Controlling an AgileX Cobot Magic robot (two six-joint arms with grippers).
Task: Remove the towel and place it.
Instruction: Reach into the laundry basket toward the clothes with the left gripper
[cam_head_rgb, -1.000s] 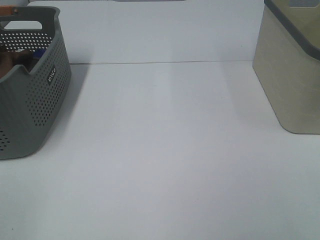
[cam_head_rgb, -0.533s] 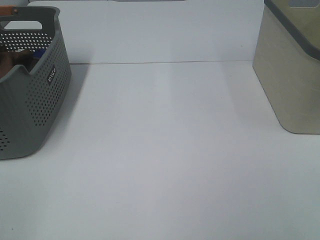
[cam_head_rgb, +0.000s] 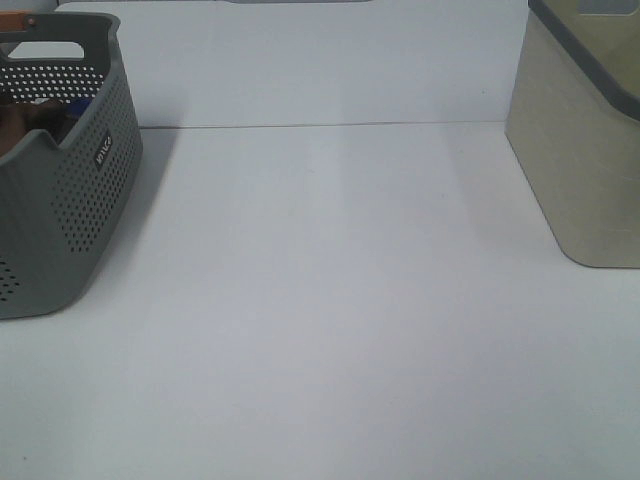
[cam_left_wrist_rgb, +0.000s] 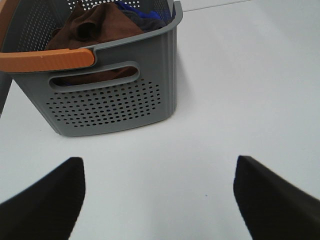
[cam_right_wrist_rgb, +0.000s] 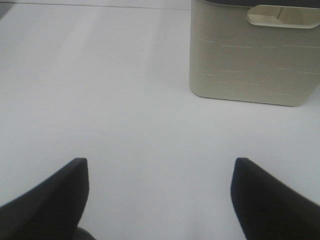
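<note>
The towel (cam_left_wrist_rgb: 95, 25) is seen bunched up inside the grey basket (cam_left_wrist_rgb: 110, 100). Its dark reddish-brown folds are heaped at the end that carries the orange handle (cam_left_wrist_rgb: 45, 60). A blue cloth (cam_left_wrist_rgb: 142, 12) is tucked just beside it, further into the basket. The basket's walls are pierced with rows of small holes, and part of the towel is glimpsed through the slot cut below the orange handle.

In the high view the basket (cam_head_rgb: 80, 200) is set at the left edge of the white table (cam_head_rgb: 330, 300), and only a small brown patch of the towel (cam_head_rgb: 15, 125) is made out over its rim. A beige bin (cam_head_rgb: 580, 170) with a dark rim is placed at the far right of the table, well apart from the basket.

The left gripper (cam_left_wrist_rgb: 157, 170) is held above the bare table, facing the basket's handle end and apart from it. Its two dark fingers (cam_left_wrist_rgb: 50, 200) are spread wide, and nothing is gripped between them. The right gripper (cam_right_wrist_rgb: 159, 167) is held over the table, facing the beige bin (cam_right_wrist_rgb: 250, 60) and apart from it. Its fingers (cam_right_wrist_rgb: 270, 200) are likewise spread wide, with only table seen between them.
</note>
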